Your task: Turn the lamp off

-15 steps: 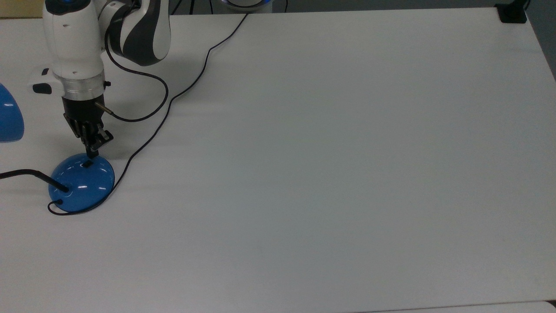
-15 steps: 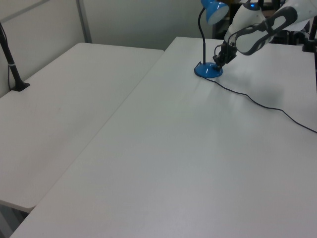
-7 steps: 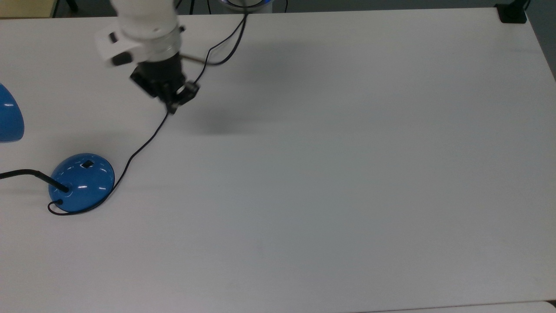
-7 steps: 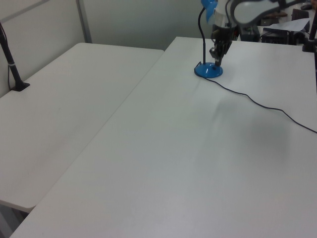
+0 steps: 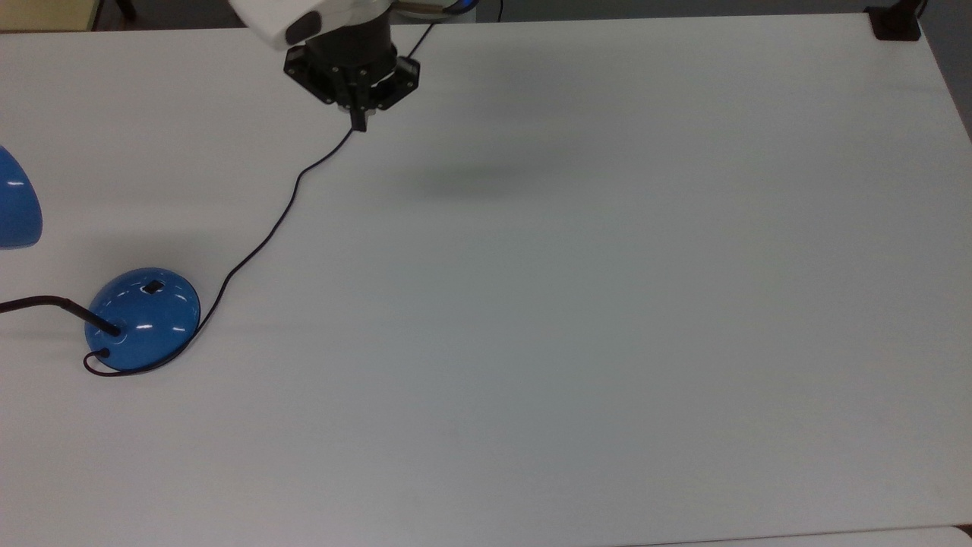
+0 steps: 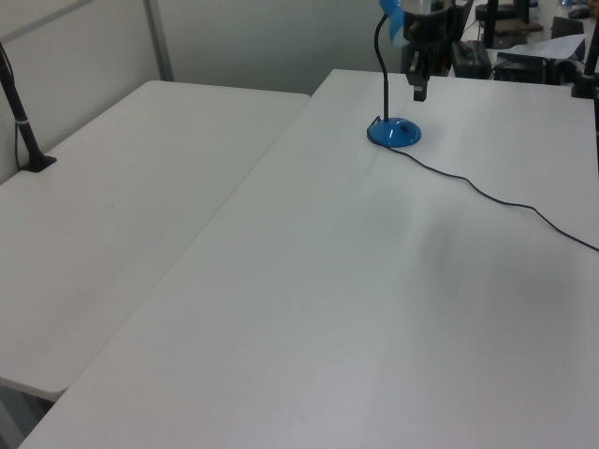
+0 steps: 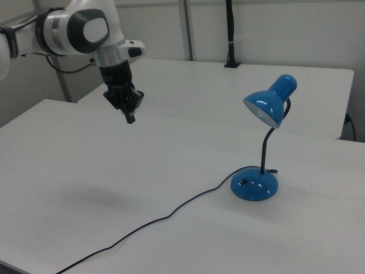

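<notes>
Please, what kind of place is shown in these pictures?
Probably a robotics lab or test room: a robot arm works over plain white tables, bare except for a blue desk lamp, with black camera poles clamped at table edges.

Far from the gripper (image 5: 358, 121), the lamp (image 5: 143, 317) loses most of its shade past the top view's left edge.

Glossy blue lamp (image 7: 255, 184), white table (image 5: 577, 304)

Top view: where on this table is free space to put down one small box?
The table is bare from the cord to the top view's right edge. It is crowded only at the top view's left, around the lamp; the gripper hangs over the far edge.
</notes>
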